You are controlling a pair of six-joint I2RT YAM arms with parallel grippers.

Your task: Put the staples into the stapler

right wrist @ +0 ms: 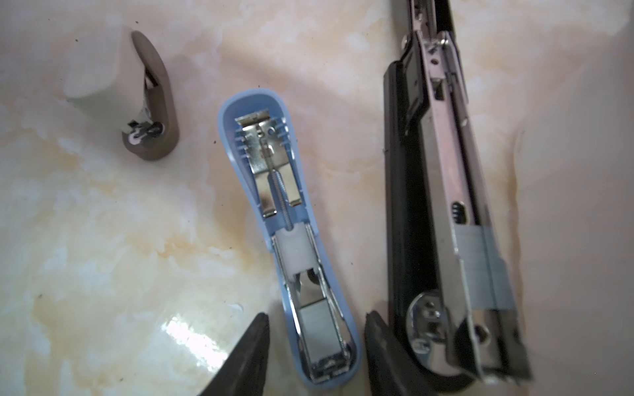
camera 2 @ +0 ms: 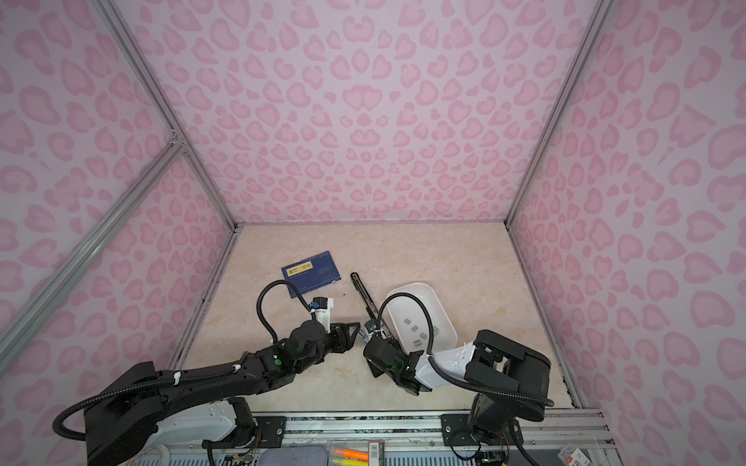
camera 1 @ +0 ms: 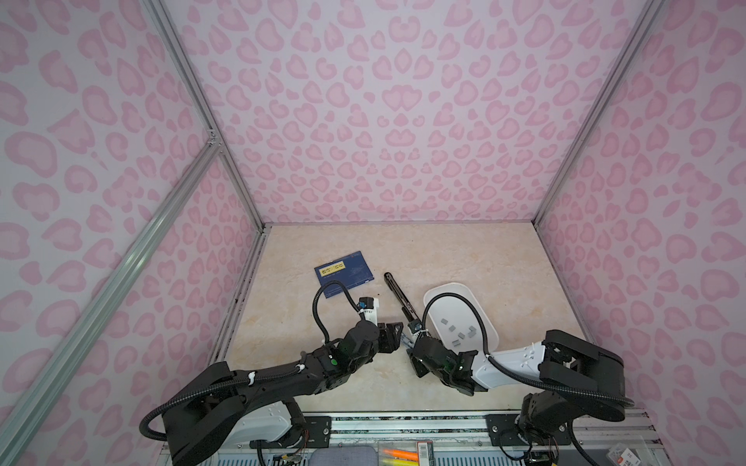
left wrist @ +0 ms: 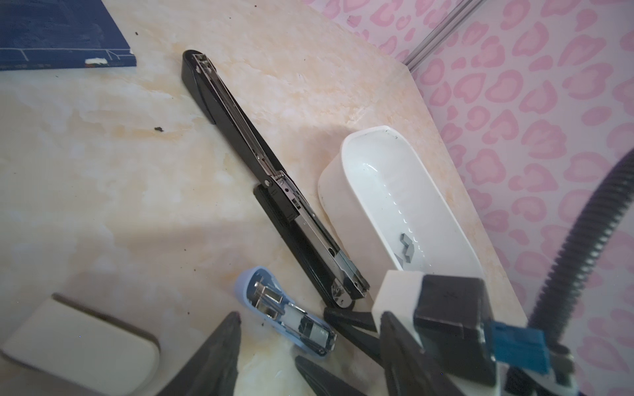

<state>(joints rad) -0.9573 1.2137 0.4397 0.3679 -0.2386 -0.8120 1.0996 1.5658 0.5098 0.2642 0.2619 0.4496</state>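
The white tray holds grey staples; left pincer spread; right pincer spread astride blue stapler.

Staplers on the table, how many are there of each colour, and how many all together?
Black stapler: 1
Blue stapler: 1
White stapler with a brown base: 1
Total: 3
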